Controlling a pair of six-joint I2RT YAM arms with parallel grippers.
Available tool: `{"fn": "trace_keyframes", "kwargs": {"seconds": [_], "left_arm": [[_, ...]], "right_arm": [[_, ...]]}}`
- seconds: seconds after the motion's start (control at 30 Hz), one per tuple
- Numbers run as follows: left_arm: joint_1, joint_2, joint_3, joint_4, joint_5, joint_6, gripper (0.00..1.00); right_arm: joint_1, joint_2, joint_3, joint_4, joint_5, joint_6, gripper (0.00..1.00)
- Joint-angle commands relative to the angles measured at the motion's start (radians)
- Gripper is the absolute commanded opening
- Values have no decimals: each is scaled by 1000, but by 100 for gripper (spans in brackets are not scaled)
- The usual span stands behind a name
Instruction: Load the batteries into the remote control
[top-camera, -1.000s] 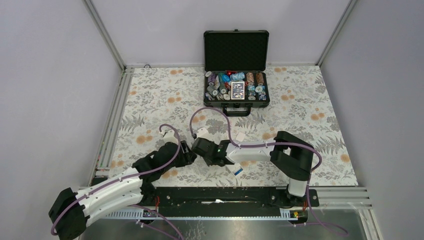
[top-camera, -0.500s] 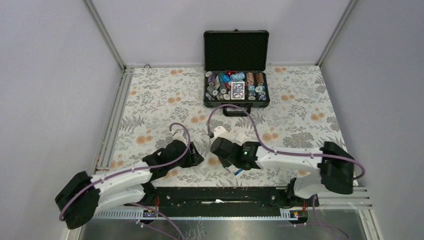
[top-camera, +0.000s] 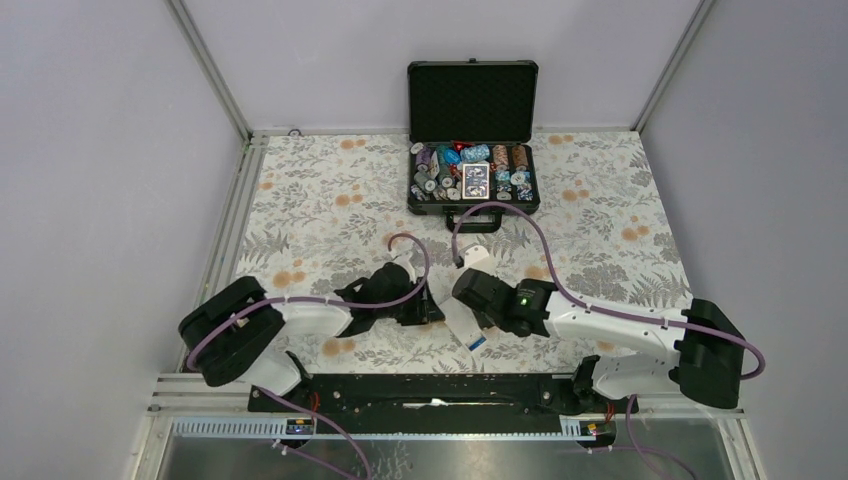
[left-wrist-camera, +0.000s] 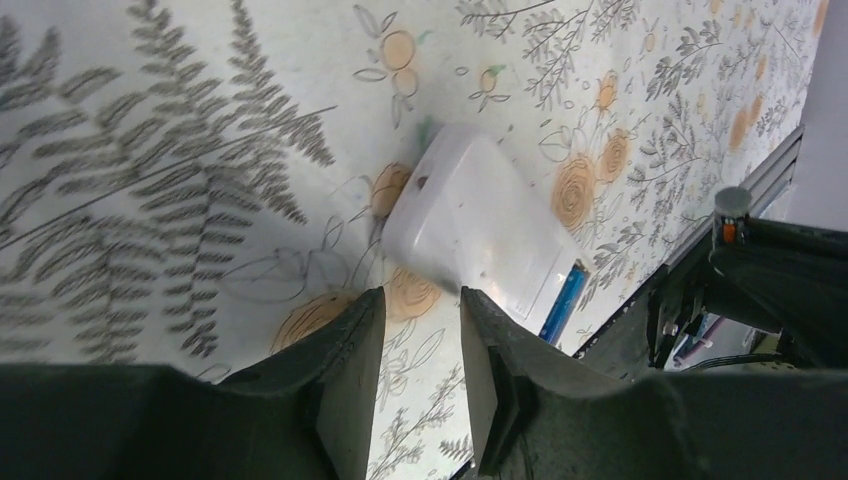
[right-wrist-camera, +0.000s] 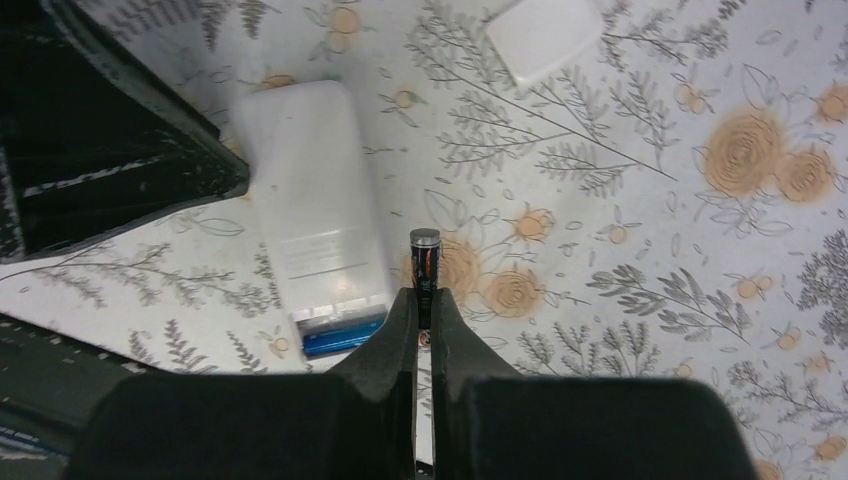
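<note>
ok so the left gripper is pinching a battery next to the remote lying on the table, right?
No, it's the right gripper pinching the battery next to the remote control lying on the table; the right wrist view shows it.

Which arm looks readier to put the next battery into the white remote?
Right. The right gripper pinches a battery beside the remote control, near its battery end. The left gripper is empty, jaws apart, at the remote's other end.
</note>
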Motion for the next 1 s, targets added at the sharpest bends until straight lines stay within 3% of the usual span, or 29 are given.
{"fn": "trace_keyframes", "kwargs": {"seconds": [0.0, 0.57, 0.97], "left_arm": [[-5, 75, 59, 29, 27, 28, 38], [-1, 238, 295, -11, 66, 121, 36], [38, -52, 135, -191, -58, 190, 42]], "right_arm": [[-51, -30, -14, -33, 17, 13, 0], [-61, -44, -56, -33, -201, 15, 0], [-61, -65, -62, 24, -370, -69, 0]]}}
